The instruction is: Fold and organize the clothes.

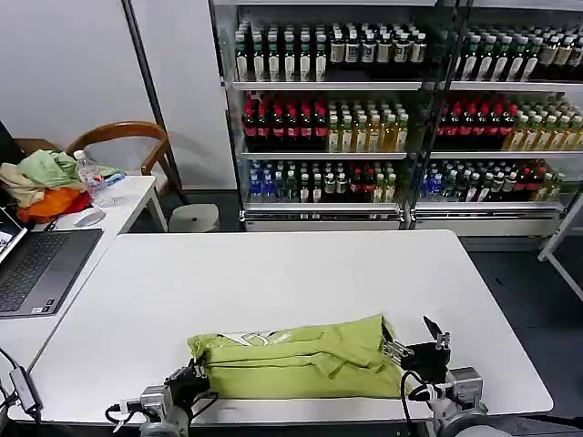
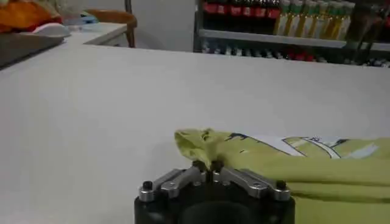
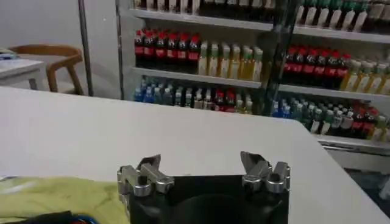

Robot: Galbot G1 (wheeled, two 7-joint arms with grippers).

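The lime yellow-green T-shirt [image 1: 301, 360] lies folded into a long band near the front edge of the white table [image 1: 273, 273], with a bit of its white print showing along the top fold. My left gripper [image 1: 193, 373] is shut on the shirt's left end, the cloth [image 2: 256, 158] pinched between the fingertips [image 2: 199, 165]. At the shirt's right end my right gripper [image 1: 414, 339] stands open just off the cloth, with nothing between its fingers [image 3: 151, 164]. A corner of the shirt [image 3: 55, 195] shows beside that gripper.
A side table on the left carries a laptop [image 1: 36, 269], a mouse, a water bottle [image 1: 88, 173] and a heap of pale green and orange garments [image 1: 46, 182]. A wooden chair stands behind it. Drink coolers [image 1: 401, 109] line the back wall.
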